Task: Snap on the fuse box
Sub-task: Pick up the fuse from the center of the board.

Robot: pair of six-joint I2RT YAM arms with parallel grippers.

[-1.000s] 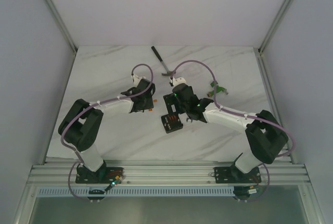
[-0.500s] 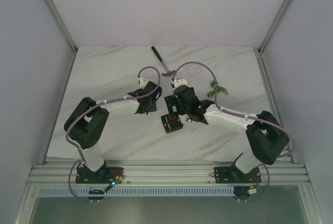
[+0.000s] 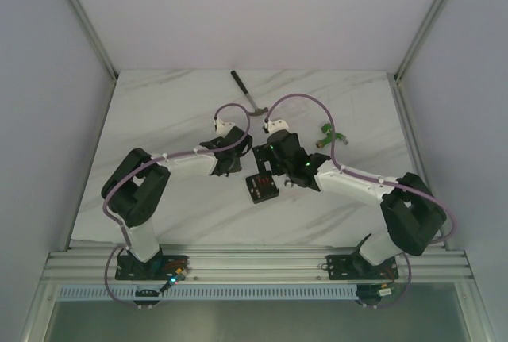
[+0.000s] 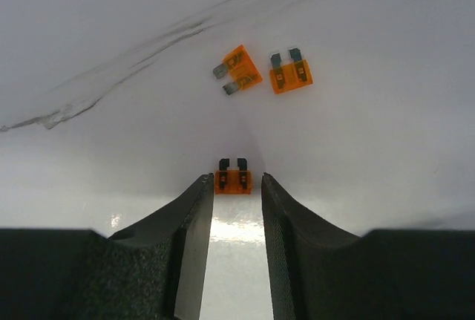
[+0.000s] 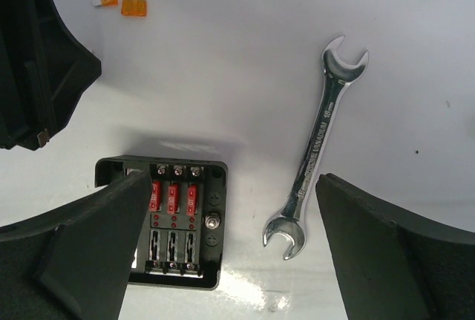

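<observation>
The fuse box [image 3: 262, 188] lies open-topped on the white marbled table, a small black box. In the right wrist view the fuse box [image 5: 182, 223] shows three red fuses in its upper row above a second row of slots. My right gripper [image 5: 234, 183] hangs wide open above it, its left finger covering the box's left side. It holds nothing. My left gripper [image 4: 237, 188] stands open with a narrow gap. A loose orange fuse [image 4: 233, 180] lies on the table just past its fingertips. From above, the left gripper [image 3: 226, 166] sits left of the box.
A silver wrench [image 5: 318, 149] lies right of the box. Two more orange fuses [image 4: 239, 70] [image 4: 290, 75] lie beyond the left gripper. A black-handled tool [image 3: 244, 90] rests at the back and a green connector [image 3: 329, 134] to the right. A black bulk [image 5: 33, 60] fills the right wrist view's left edge.
The left arm has swung right, toward the fuse box, and its fingers have drawn closer together. The right arm has barely moved.
</observation>
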